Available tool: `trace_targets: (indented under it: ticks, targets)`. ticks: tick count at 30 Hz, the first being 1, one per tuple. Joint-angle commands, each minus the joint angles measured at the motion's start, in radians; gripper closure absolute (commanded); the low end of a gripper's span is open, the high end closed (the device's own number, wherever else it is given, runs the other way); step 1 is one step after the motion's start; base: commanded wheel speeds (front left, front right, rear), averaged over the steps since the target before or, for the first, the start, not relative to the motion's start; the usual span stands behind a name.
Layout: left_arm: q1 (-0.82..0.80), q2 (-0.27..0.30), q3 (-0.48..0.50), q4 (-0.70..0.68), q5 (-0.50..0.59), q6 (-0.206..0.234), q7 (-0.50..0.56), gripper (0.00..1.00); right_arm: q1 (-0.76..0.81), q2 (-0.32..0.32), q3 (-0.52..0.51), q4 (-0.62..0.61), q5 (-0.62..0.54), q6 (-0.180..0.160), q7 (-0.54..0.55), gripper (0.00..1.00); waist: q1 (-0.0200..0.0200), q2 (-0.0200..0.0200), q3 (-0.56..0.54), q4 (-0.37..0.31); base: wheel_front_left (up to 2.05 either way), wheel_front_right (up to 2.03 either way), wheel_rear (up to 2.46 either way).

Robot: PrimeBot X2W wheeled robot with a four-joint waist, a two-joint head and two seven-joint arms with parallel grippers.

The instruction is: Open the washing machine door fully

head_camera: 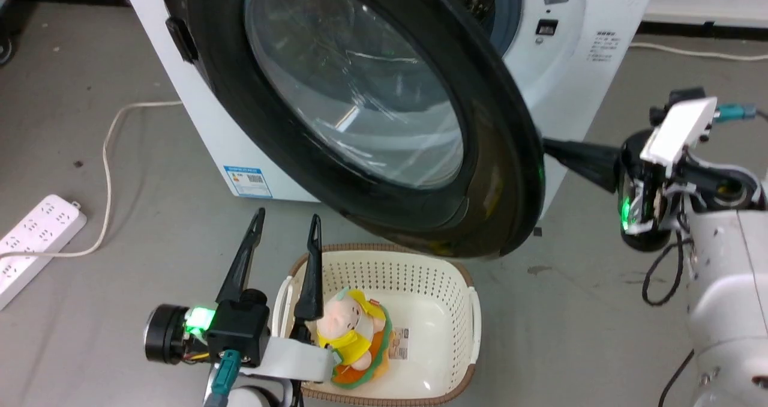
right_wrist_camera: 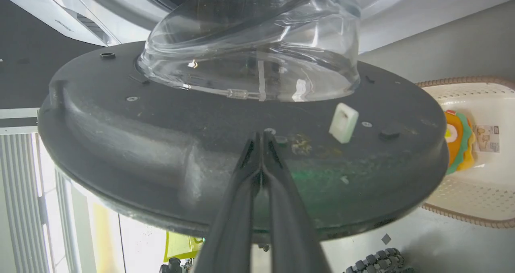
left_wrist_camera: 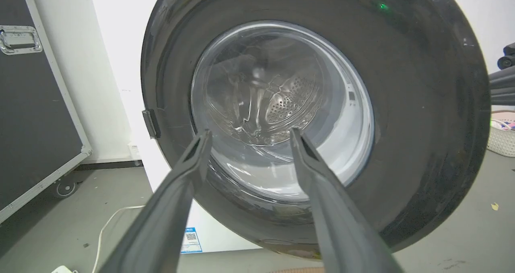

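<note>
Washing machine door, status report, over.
Left gripper open, clear. Right gripper shut, tips at inner face of glossy black round glass-centred door, partly open. White perforated basket beneath it.

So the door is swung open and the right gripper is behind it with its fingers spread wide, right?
Not quite. The right gripper is behind the open washing machine door, but its fingers are shut together, not spread wide. The right wrist view shows their tips meeting at the door's inner face.
</note>
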Motion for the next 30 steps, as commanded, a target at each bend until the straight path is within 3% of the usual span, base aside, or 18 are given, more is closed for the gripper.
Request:
trace_targets:
  ticks: [1,9,21,26,29,30]
  targets:
    - [0.013,0.004,0.003,0.006,-0.006,-0.005,-0.005,0.00,0.023,0.008,0.009,-0.003,0.018,0.001,0.010,1.00,0.0002,0.0000,-0.008,0.001,0.00,0.00,0.00]
    - [0.036,-0.002,-0.001,0.121,-0.046,-0.052,-0.005,0.00,0.124,0.009,0.229,-0.058,0.244,0.001,0.003,1.00,0.0002,0.0000,-0.029,0.007,0.00,0.00,0.00]
    - [0.050,-0.014,0.008,0.175,-0.063,-0.069,-0.005,0.00,0.249,0.009,0.564,-0.159,0.498,0.001,-0.050,1.00,0.0002,0.0000,-0.047,0.029,0.00,0.00,0.00]
    - [0.063,-0.017,0.010,0.194,-0.072,-0.078,-0.005,0.00,0.300,0.009,0.675,-0.229,0.565,0.001,-0.094,1.00,0.0002,0.0000,-0.065,0.035,0.00,0.00,0.00]
    - [0.071,-0.019,0.012,0.199,-0.074,-0.080,-0.005,0.00,0.323,0.009,0.693,-0.264,0.569,0.001,-0.138,1.00,0.0002,0.0000,-0.080,0.034,0.00,0.00,0.00]
    - [0.075,-0.020,0.018,0.198,-0.078,-0.081,-0.005,0.00,0.340,-0.013,0.674,-0.293,0.545,0.001,-0.204,1.00,0.0002,0.0000,-0.094,0.026,0.00,0.00,0.00]
